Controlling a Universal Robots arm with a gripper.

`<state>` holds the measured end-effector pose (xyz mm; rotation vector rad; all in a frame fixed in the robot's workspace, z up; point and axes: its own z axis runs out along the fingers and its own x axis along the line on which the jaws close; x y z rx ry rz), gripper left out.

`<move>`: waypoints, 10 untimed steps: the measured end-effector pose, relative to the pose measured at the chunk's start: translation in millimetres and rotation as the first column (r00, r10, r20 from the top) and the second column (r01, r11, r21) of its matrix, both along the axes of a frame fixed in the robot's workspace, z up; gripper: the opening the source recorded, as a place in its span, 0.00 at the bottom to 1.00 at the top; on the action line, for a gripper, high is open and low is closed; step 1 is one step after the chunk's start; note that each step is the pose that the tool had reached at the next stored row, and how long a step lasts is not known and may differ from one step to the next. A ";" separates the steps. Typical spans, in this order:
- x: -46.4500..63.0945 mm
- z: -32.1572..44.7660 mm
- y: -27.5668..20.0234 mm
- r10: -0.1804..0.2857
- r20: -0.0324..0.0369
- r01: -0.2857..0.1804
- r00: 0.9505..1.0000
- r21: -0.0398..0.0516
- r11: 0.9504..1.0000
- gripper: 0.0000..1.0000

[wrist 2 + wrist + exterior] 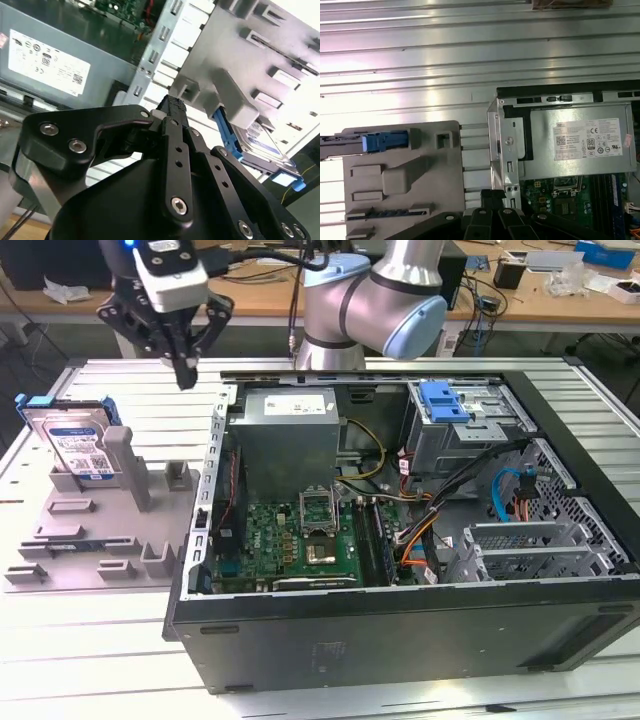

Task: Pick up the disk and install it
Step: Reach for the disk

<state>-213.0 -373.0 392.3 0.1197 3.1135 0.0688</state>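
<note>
The disk (72,440), silver-grey with a blue-and-white label and a blue bracket, stands leaning in the grey holder (100,530) at the exterior view's left. My gripper (185,375) hangs above the table between the holder and the computer case (400,630), to the right of the disk and higher than it. Its fingers are shut together with nothing between them. In the second wrist view the disk (262,145) lies beyond the gripper (172,106). The first wrist view has the disk (375,141) edge-on, apart from the gripper (492,196).
The open case holds a power supply (285,405), a motherboard (300,540), loose cables (420,530) and a metal drive cage (470,430) topped by a blue latch piece (445,400). The arm's base (370,310) stands behind the case. Ribbed metal tabletop (100,640) surrounds everything.
</note>
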 end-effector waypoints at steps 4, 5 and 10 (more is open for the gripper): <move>-19.6 -0.1 4.8 0.000 0.000 0.000 1.000 0.000 1.000 0.11; -22.9 -0.2 5.5 0.000 0.000 0.000 1.000 0.000 1.000 0.11; -46.2 -0.4 11.5 -0.001 0.000 0.001 1.000 0.000 1.000 0.11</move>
